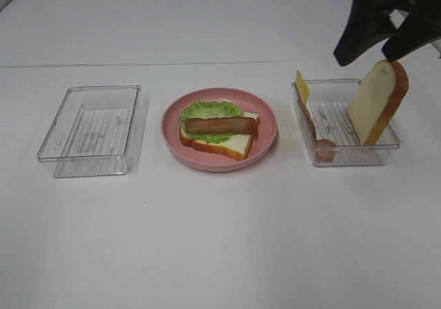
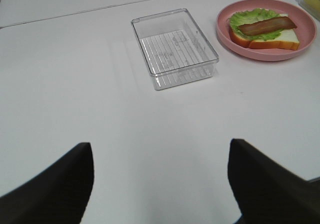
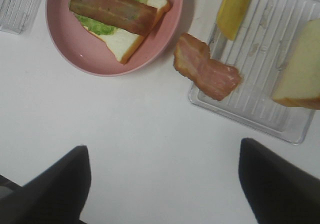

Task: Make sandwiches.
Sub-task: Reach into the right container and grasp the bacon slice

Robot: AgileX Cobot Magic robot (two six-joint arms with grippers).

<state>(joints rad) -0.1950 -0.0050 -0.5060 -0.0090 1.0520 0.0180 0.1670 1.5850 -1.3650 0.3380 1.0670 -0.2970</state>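
The half-built sandwich (image 1: 219, 133) lies in the middle of the pink plate (image 1: 265, 109): one bread slice flat on the bottom, lettuce on that, and a bacon strip on top whose long axis runs across the plate from side to side. Cheese and a top slice are not on it yet, so the next step is probably to fetch one of them.

Both are in the clear tray (image 1: 348, 158) just right of the plate. The cheese (image 1: 302, 87) stands on edge against the tray wall nearest the plate, at the far corner. A loose bacon strip (image 1: 321, 145) drapes over that same wall, closer to the front. The spare bread slice (image 1: 377, 103) stands nearly upright against the wall farthest from the plate, its long axis pointing up.

The right gripper (image 1: 364, 59) hangs above that tray, over the bread slice, with its jaws spread wide and nothing between them. From there the bread is almost straight below, while the cheese is across the tray, toward the plate.

The left gripper (image 2: 160, 184) is also wide open and empty. It sits well to the left of the plate, with an empty tray (image 2: 175, 46) between them. The right arm is clearly the nearer one for either piece.
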